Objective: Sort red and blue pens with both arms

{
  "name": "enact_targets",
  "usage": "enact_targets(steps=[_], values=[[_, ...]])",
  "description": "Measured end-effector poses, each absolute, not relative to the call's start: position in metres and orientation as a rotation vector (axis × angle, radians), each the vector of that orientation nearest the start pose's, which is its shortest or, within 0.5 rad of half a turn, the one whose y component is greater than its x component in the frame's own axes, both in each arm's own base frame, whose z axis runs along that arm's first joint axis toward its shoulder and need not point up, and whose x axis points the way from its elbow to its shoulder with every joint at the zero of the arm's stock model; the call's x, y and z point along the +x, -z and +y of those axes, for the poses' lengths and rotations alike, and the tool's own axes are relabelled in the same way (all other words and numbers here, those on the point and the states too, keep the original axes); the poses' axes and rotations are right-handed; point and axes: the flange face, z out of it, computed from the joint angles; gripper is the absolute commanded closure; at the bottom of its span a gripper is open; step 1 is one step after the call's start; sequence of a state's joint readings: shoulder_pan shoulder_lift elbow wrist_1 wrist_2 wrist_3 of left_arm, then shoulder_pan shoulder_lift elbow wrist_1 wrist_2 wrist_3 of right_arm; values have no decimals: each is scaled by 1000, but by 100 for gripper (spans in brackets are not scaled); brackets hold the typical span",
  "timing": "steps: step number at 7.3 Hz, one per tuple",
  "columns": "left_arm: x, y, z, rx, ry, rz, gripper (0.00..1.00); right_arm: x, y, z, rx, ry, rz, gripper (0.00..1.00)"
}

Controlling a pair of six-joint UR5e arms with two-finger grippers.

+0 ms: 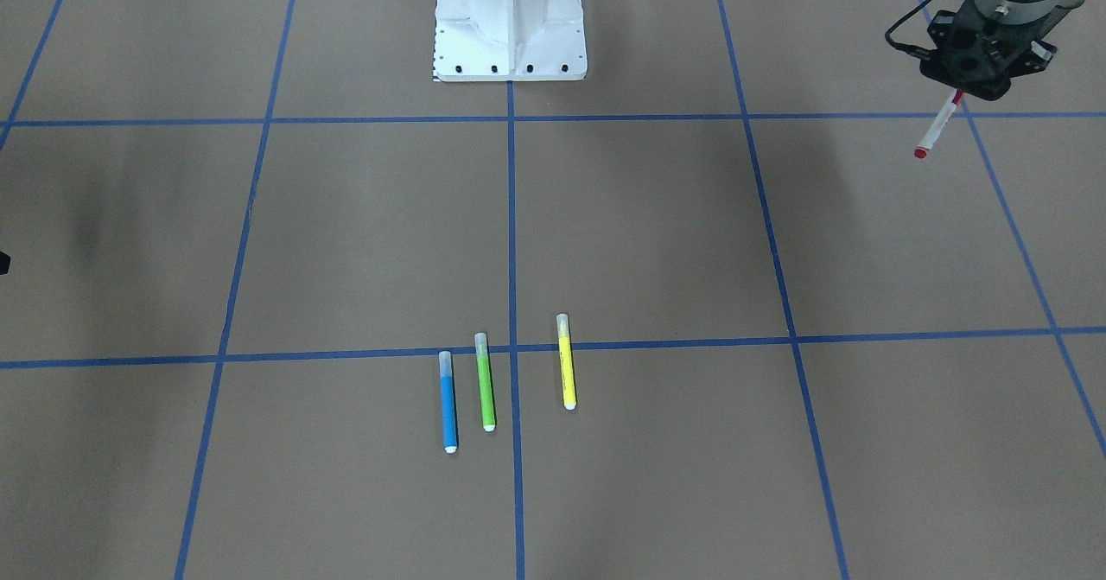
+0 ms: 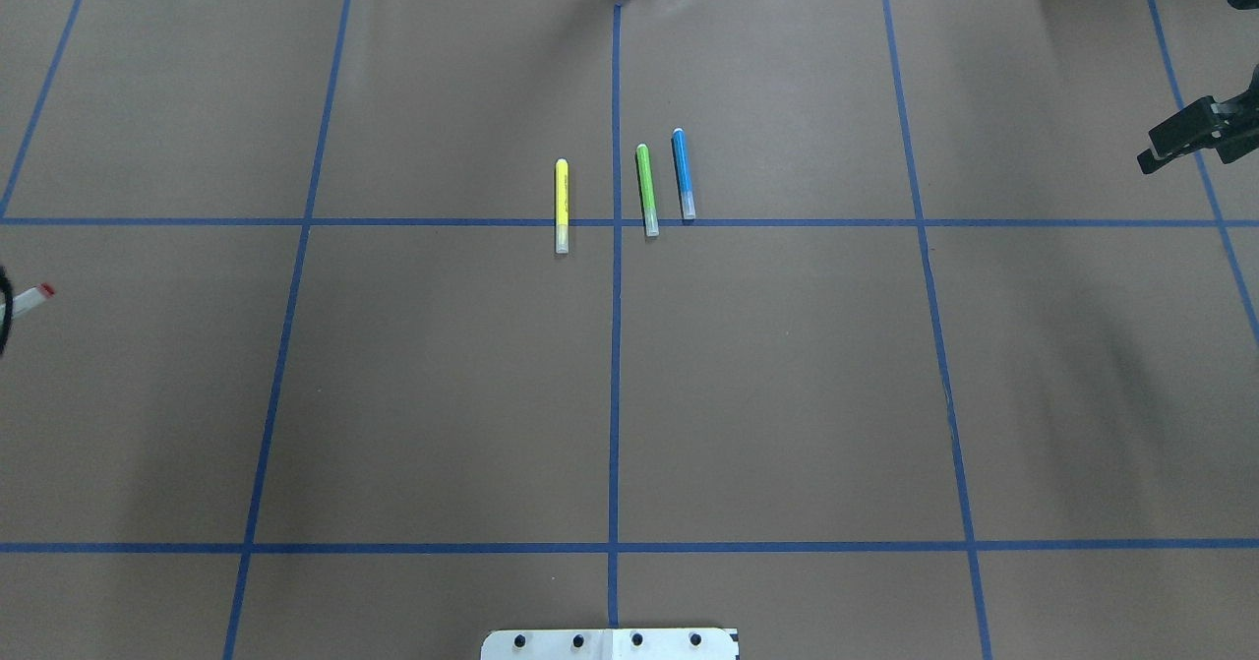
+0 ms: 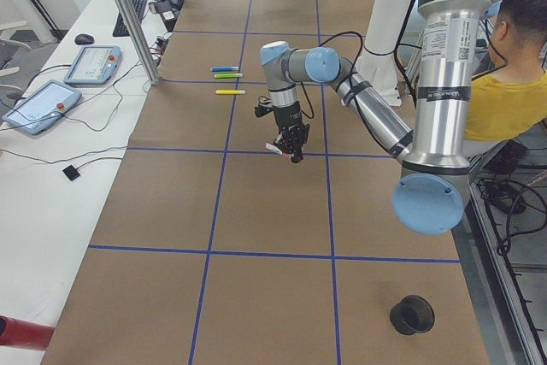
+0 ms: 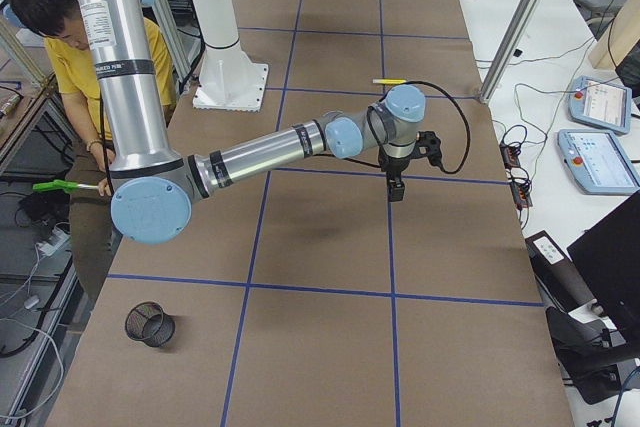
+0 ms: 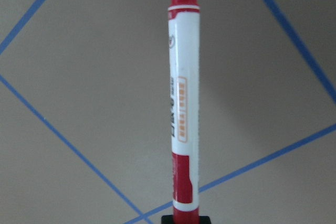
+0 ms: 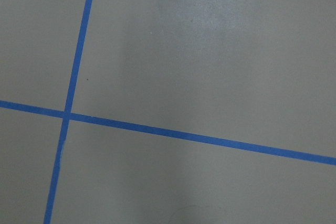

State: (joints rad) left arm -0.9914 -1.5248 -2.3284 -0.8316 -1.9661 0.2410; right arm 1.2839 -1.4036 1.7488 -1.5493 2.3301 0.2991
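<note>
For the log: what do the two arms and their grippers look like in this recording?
The left arm and right arm match: silver tubes with printed lettering and a black band, grey segments, pale blue round joint caps. A black cable loops out at each wrist. The left gripper and right gripper are black and blocky, narrowing toward the fingers.

Red pen (image 1: 937,129) in left gripper (image 1: 961,92), well apart from blue pen (image 1: 448,403).

Four markers (red (image 1: 937,129), blue (image 1: 448,407), green (image 1: 486,385), yellow (image 1: 566,366)), two arms (image 3: 376,117) (image 4: 260,154).
</note>
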Motion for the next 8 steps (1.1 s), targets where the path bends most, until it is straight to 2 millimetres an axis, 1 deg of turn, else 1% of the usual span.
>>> enact_targets(steps=[1, 2, 3, 5, 8], values=[[95, -452, -346, -142, -833, 357, 100, -96, -481, -554, 117, 128, -819, 1], [68, -474, -320, -200, -846, 325, 100, -96, -481, -554, 117, 128, -819, 1], [45, -490, -293, -258, -853, 294, 100, -96, -482, -553, 116, 127, -819, 1], [9, -521, -246, -393, -862, 213, 100, -95, -485, -551, 110, 125, -818, 1], [-34, -567, -200, -588, -884, 35, 100, -97, -489, -548, 101, 126, -817, 1]])
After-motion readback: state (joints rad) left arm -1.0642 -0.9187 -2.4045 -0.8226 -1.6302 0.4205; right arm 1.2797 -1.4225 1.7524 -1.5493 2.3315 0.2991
